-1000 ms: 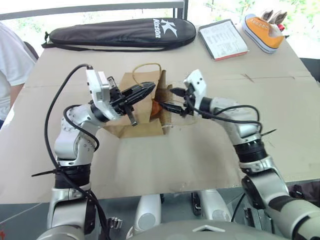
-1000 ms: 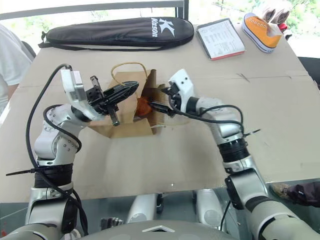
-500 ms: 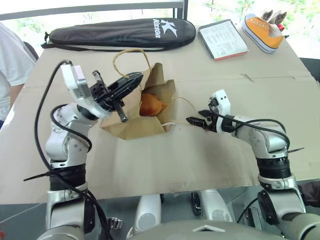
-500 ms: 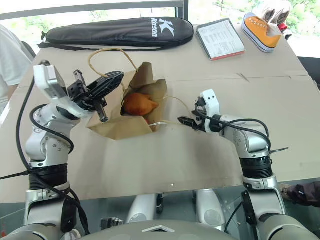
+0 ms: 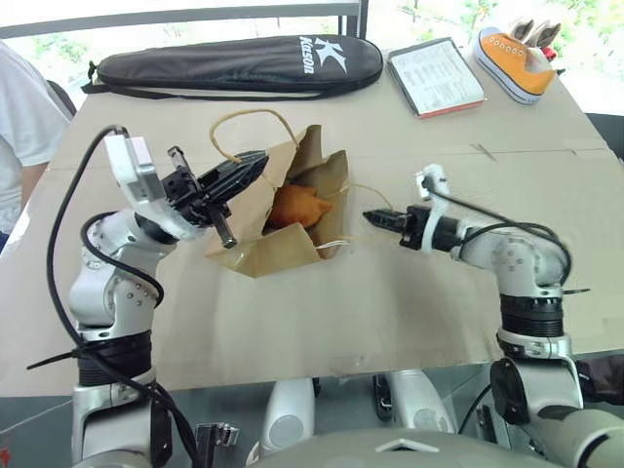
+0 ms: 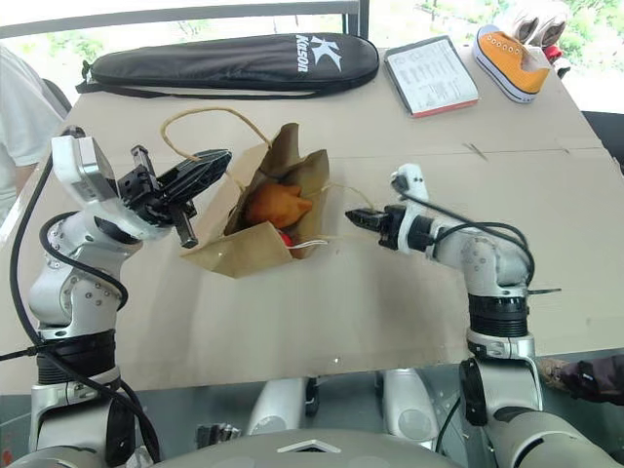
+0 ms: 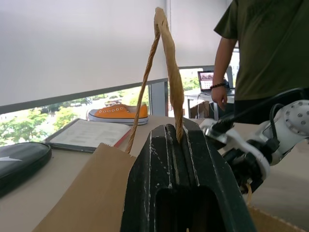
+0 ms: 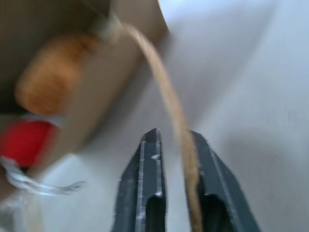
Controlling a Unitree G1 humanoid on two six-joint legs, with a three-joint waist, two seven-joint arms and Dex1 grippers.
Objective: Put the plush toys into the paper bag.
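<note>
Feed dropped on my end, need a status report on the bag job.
Left tool shut on bag handle. Right tool still open at the other handle. Plush toys inside paper bag. Nothing in the way.

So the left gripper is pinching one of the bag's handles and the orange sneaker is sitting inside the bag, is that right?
Not quite. The left gripper is shut on a handle of the paper bag, as the left wrist view shows. But the orange sneaker sits at the table's far corner in the left eye view; the orange thing in the bag is a plush toy.

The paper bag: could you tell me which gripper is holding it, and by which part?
Just the left one: the left gripper pinches one handle of the paper bag, and the right gripper is still open at the other handle.
</note>
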